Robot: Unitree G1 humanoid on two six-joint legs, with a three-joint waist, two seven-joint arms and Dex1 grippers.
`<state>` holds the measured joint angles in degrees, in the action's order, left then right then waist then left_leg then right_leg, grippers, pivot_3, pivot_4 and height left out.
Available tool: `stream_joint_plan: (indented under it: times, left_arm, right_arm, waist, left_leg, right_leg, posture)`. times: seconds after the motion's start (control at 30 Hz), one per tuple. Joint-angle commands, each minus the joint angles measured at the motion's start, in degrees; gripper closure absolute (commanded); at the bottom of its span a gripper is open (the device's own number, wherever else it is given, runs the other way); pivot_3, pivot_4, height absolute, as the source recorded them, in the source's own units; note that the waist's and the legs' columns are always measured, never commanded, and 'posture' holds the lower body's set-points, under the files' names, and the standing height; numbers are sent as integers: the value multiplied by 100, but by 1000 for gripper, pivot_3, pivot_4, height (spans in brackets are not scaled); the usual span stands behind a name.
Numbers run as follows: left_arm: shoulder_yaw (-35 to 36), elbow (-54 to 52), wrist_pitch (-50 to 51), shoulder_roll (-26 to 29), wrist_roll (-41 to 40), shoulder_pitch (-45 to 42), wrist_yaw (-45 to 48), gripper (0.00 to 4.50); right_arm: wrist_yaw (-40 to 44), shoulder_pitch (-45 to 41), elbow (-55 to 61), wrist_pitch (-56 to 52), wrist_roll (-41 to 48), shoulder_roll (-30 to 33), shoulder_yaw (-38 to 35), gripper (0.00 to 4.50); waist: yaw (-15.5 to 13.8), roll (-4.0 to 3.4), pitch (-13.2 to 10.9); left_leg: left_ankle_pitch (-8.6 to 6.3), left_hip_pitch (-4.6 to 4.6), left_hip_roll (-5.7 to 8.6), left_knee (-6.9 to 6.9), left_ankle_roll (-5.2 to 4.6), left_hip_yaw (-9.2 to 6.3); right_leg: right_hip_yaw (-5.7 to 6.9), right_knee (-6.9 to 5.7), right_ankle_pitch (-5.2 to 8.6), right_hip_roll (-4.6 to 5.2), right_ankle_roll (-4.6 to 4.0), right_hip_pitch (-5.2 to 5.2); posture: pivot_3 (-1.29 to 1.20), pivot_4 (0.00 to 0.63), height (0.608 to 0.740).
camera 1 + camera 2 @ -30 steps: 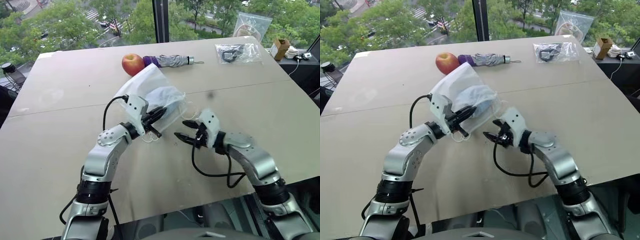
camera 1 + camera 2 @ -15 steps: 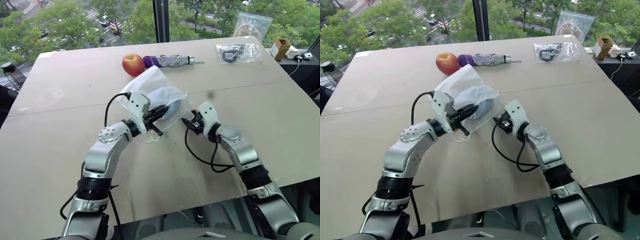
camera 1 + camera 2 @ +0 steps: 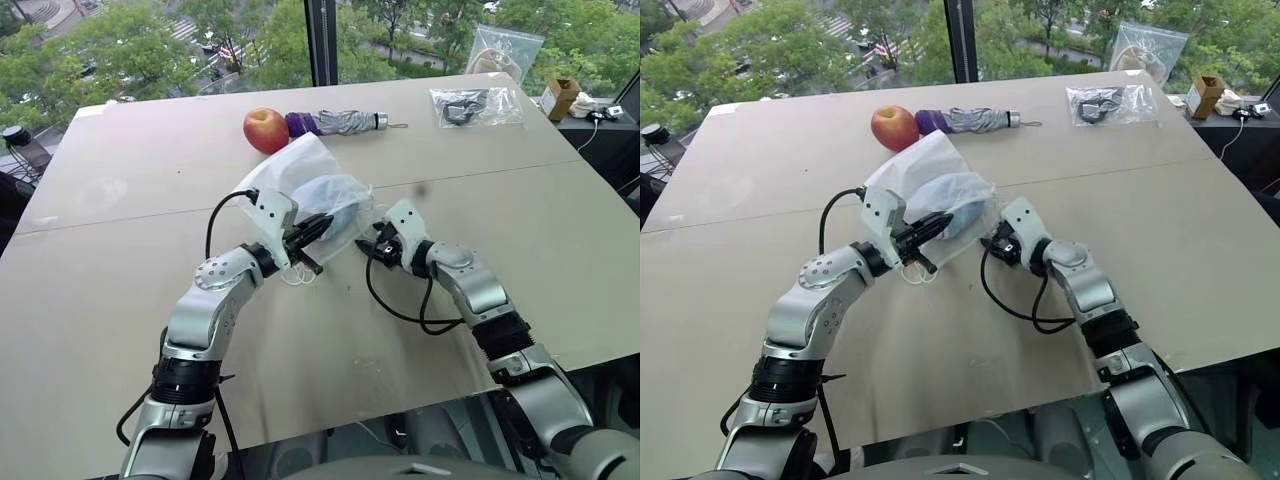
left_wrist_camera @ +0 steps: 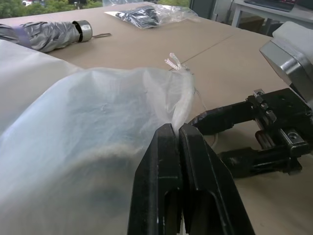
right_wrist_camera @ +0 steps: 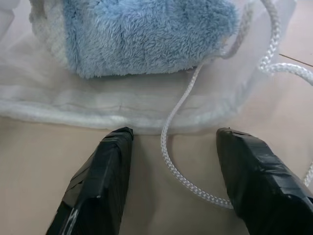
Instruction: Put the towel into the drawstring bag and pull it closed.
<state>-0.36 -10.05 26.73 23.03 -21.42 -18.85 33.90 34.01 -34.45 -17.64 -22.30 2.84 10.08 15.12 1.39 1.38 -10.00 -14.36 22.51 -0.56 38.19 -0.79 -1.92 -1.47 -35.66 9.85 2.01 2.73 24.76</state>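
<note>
Jaws on the left gripper are pinched tight on the thin edge of the drawstring bag, right at its mouth. Jaws on the right gripper stand apart, with nothing held between them. Its two black fingertips sit low on the tabletop, just in front of the bag's mouth, and the white cord lies in a loop between them. I cannot tell if they touch the cord.

The bag is white and see-through. It lies near the middle of the tabletop, a bit toward the far edge. Its closed end points at the far edge and its mouth points toward the robot. The left gripper lifts the edge of the mouth up off the tabletop.

The towel is inside the bag. It is blue and fluffy, and you can see it through the thin cloth, close to the mouth.

A red apple sits beyond the bag, near the far edge. Just beside the apple lies a folded umbrella, grey with a purple end. Farther along, near the far right corner, is a clear plastic bag with something dark in it. Another clear bag stands behind that one. A small brown box sits past the tabletop's right corner.
</note>
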Motion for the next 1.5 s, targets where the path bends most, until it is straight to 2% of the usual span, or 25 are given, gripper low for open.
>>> stream_joint_plan:
  times: [0.03, 0.07, 0.1, 0.13, 0.27, 0.47, 0.5, 0.53, 0.6, 0.73, 0.77, 0.8, 0.87, 0.97, 1.07, 1.27, 1.37, 1.5]
  left_arm:
    - [109, -268, -86, 18, -8, -13, -42, 4500]
    - [102, -270, -89, 14, -5, -18, -52, 4500]
    - [97, -265, -94, 11, -2, -22, -60, 4500]
    - [94, -260, -102, 9, 2, -26, -67, 4500]
    - [105, -258, -139, 4, 14, -1, -97, 4500]
    - [125, -134, -222, 24, 60, -26, -108, 4500]
    - [100, -86, -276, 47, 110, -41, -93, 4500]
    - [65, 39, -358, 72, 226, -86, -115, 4500]
    - [4, 226, -469, 104, 396, -152, -110, 4500]
    - [132, 408, -622, 58, 222, -236, 144, 4500]
    - [181, 370, -602, 67, 73, -268, 303, 3930]
    - [220, 381, -677, 88, 44, -305, 383, 3726]
    - [434, 449, -821, 65, 28, -475, 247, 2782]
    - [1057, 211, -497, 110, -750, -535, 336, 1456]
    - [1412, -132, -118, 412, -1207, -241, 546, 1456]
    - [1369, -303, -273, 1530, -669, 1058, 1169, 1456]
    - [1393, -367, -292, 1656, -623, 1463, 1204, 1456]
    - [1195, -124, -503, 1488, -326, 1541, 1047, 1456]
  right_arm:
    - [-99, 1, -510, -243, -266, -2, 163, 3354]
    - [-90, -7, -539, -257, -276, 11, 163, 3803]
    - [-61, -7, -543, -304, -256, 24, 152, 3938]
    - [-31, -1, -529, -336, -235, 41, 141, 4371]
    - [258, 121, -135, -765, 176, 74, -83, 4371]
    - [1156, 509, 1677, -2455, 2556, -97, -1309, 4371]
    - [1126, 509, 1899, -2725, 3088, -205, -1688, 4371]
    - [749, 364, 1908, -2850, 3794, -479, -2358, 4371]
    - [97, 143, 1833, -2955, 4674, -852, -3252, 4371]
    - [-458, 26, 1867, -3019, 5649, -1131, -3935, 4371]
    - [-585, 41, 1888, -3043, 5815, -1161, -3997, 4500]
    - [-726, 64, 1896, -3050, 5885, -1184, -4020, 4500]
    - [-977, 109, 1870, -3025, 5939, -1188, -4002, 4500]
    - [-1294, 70, 1763, -2867, 6023, -1207, -4046, 4500]
    - [-1515, -25, 1609, -2686, 6037, -1179, -4094, 4500]
    - [-1549, -119, 1362, -2562, 6004, -1097, -3967, 4500]
    - [-1550, -178, 1262, -2514, 5997, -1072, -3936, 4500]
    - [-1566, -250, 1190, -2499, 5999, -1059, -3887, 4500]
  waist:
    - [35, 2, 2]
    - [43, 3, 3]
    - [60, 4, 3]
    - [59, 3, 3]
    - [49, 2, 5]
    - [17, 1, 2]
    - [15, -1, -2]
    - [24, -3, -4]
    - [47, -4, -4]
    - [48, -4, -3]
    - [56, -5, -4]
    - [66, -5, -4]
    - [71, -5, -4]
    - [91, -5, -4]
    - [109, -7, -5]
    - [116, -15, -10]
    - [57, -19, -13]
    - [63, -20, -13]
  left_leg:
    - [0, -5, 0, 0, 0, 0]
    - [0, -13, 0, 0, 0, 1]
    - [0, -17, 0, 0, 0, 1]
    - [0, -45, 1, 0, 0, 1]
    - [0, -78, 5, 1, 0, -6]
    - [-1, -52, 5, -11, 0, -6]
    - [-1, -43, 5, -16, 0, -8]
    - [-1, -37, 4, -17, 0, -10]
    - [-1, -22, 4, -19, 0, -6]
    - [0, -16, 3, -18, -1, -9]
    - [0, -13, 3, -19, -1, -10]
    - [0, -6, 2, -19, -1, -8]
    - [0, 12, 2, -19, -1, -7]
    - [-1, 21, 2, -19, -1, -7]
    - [-1, 20, 1, -19, -1, -5]
    - [0, 14, 0, -39, -1, 3]
    - [0, 22, -1, -41, -1, 0]
    - [0, 23, -1, -40, -1, 3]
  right_leg:
    - [0, 0, 1, 0, 0, -5]
    - [-1, 0, 4, 0, -4, -13]
    - [-1, 0, 8, 0, -4, -18]
    - [-1, 0, 19, 1, 9, -46]
    - [0, 4, 22, 5, 10, -85]
    - [1, 17, 15, 6, 3, -64]
    - [1, 19, 1, 6, 5, -54]
    - [3, 19, -2, 6, 8, -48]
    - [0, 13, -5, 5, 10, -28]
    - [4, 7, 14, 2, 17, -17]
    - [5, 7, 14, 2, 16, -15]
    - [4, 6, 10, 2, 18, -7]
    - [3, 7, -6, 2, 10, 7]
    - [3, 10, -6, 3, 11, 13]
    - [2, 10, -6, 3, 11, 15]
    - [-6, 11, 4, 0, 17, 23]
    - [-2, 12, 14, 3, 5, 29]
    - [-3, 14, 16, 4, 6, 29]
  posture:
    - [0, 150, 740]
    - [0, 150, 740]
    - [0, 150, 740]
    - [0, 150, 740]
    - [0, 150, 740]
    - [0, 150, 740]
    - [0, 150, 740]
    - [0, 150, 740]
    - [0, 150, 740]
    - [0, 150, 740]
    - [0, 150, 740]
    - [0, 150, 740]
    - [0, 150, 740]
    - [0, 150, 740]
    - [0, 150, 740]
    - [0, 150, 740]
    - [0, 150, 740]
    - [0, 150, 740]
